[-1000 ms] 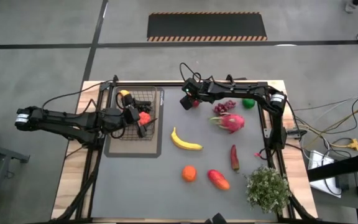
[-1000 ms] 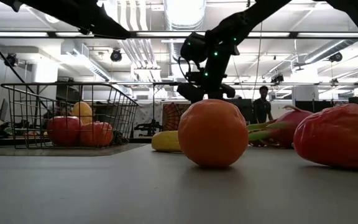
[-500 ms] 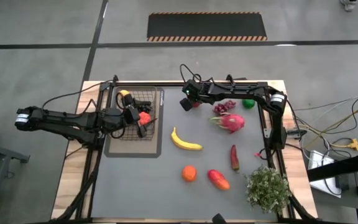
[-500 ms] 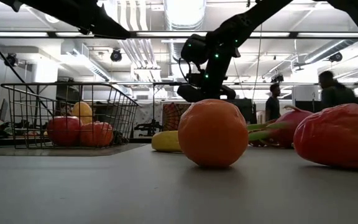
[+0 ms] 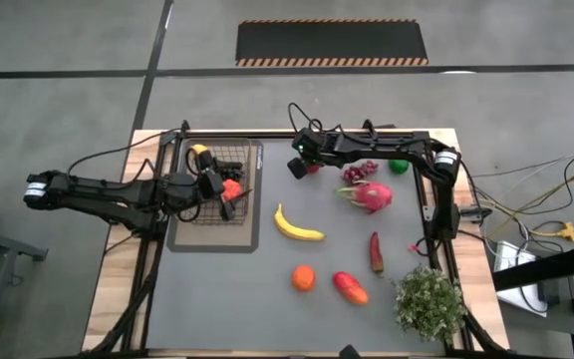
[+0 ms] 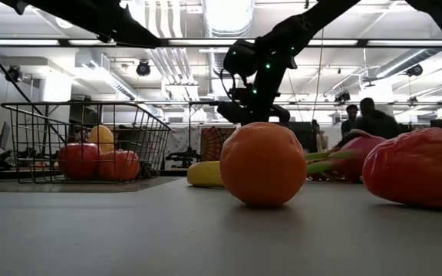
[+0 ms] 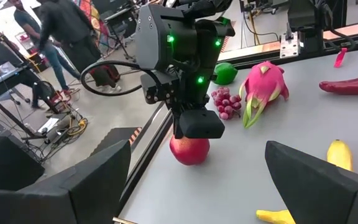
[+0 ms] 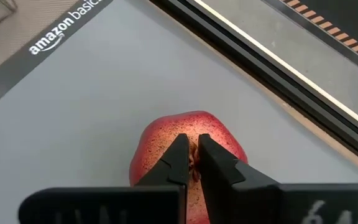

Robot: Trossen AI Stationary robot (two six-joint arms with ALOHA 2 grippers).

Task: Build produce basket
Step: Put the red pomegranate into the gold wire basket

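Closure on the right side is the change: a second ago my right gripper [image 8: 192, 144] stood half open above the speckled red toy apple [image 8: 166, 155], and now its jaws are clenched together at the apple's crown, right in the stem dimple. I cannot tell whether they have pinched the stem or simply met on top of the fruit. The apple sits on the grey desk [image 5: 217, 289] near its far edge, just beside the purple grape bunch [image 5: 359, 172] and well apart from the rectangular dark wire-mesh basket [image 5: 237, 158].

My left gripper [image 5: 229, 194] hangs over that basket with its jaws released, holding nothing. A few red and yellow-orange fruits already lie inside.

I judge this to be the grasp step for the apple. If the grip is only on a thin stem, the lift could slip, so I would raise it slowly. The curved yellow banana [image 5: 297, 225], pink dragon fruit [image 5: 370, 195] and round orange [image 5: 304, 277] are not yet loaded.
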